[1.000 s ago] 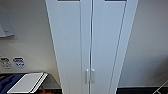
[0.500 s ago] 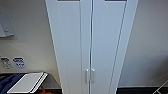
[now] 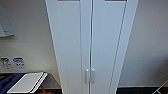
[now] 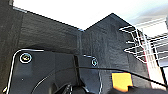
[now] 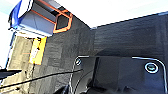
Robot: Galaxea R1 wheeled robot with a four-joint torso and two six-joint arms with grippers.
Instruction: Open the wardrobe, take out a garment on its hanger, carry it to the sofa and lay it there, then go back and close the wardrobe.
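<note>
The wardrobe (image 3: 91,42) stands straight ahead in the head view, tall, narrow and white. Both panelled doors are closed, with a thin seam between them. Its two small vertical white handles (image 3: 89,75) sit side by side low in the picture. The garment, the hanger and the sofa are hidden or out of view. Both wrist views look down on dark carpet (image 4: 57,35) beside a white wall base, and both show the black gripper fingers.
A white flat board (image 3: 27,82) leans over something dark blue at the lower left of the head view. Wall sockets (image 3: 18,62) sit on the pale wall left of the wardrobe. A white wire rack (image 4: 145,42) and an orange-framed blue and grey box (image 5: 42,17) stand on the carpet.
</note>
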